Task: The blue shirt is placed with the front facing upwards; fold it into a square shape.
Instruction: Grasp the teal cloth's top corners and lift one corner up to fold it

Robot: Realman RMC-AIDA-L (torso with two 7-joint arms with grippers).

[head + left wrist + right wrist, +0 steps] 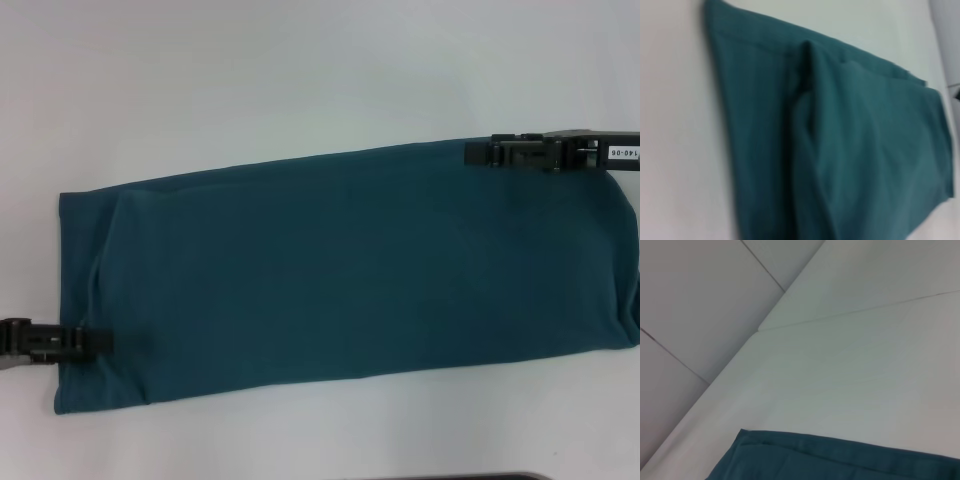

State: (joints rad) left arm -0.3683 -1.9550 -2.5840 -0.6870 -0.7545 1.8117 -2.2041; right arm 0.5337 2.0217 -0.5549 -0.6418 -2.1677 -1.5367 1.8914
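In the head view, the blue shirt lies on the white table as a long folded band, plain teal side up, running across most of the picture and sloping slightly. No lettering shows on the shirt. The left gripper sits at the shirt's left end, close to the near corner, its dark fingertips over the edge of the cloth; whether they are pinched on the fabric or parted cannot be told. The right gripper lies at the shirt's far edge toward its right end, fingertips touching or just over the hem; its state cannot be told either.

In the left wrist view, the shirt fills much of the picture, with layered folds and a raised crease running along it, resting on the table.

In the right wrist view, a hemmed corner of the shirt lies flat on the table, whose edge meets a tiled floor beyond.
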